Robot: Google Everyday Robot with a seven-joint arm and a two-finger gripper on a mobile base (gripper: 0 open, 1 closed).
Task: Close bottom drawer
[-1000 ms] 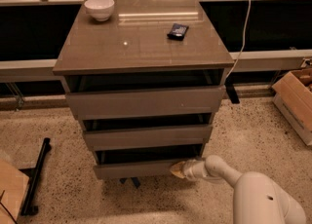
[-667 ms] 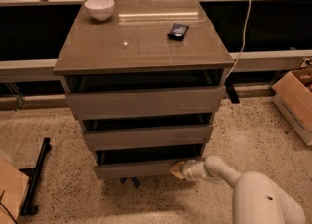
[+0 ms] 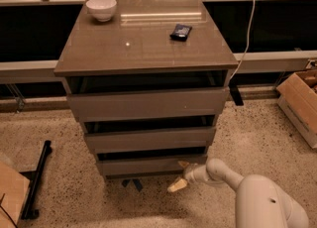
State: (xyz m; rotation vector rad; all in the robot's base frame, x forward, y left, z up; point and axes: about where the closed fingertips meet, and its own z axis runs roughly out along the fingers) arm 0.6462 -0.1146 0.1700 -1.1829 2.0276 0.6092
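Bottom drawer point(image 3: 148, 165): aiming for a flat, steady push toward 12 o'clock, gripper point(image 3: 179, 175) (fingers spread apart) sitting at its 4 o'clock corner, risking skew.

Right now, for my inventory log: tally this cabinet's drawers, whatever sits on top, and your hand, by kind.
Drawers: 3, top drawer, middle drawer, bottom drawer
Bowl: 1
Small dark item: 1
Hand: 1, open, at the bottom drawer's right end
Total: 6

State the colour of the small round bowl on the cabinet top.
The bowl is white, camera view. The gripper is by the grey-brown bottom drawer front.
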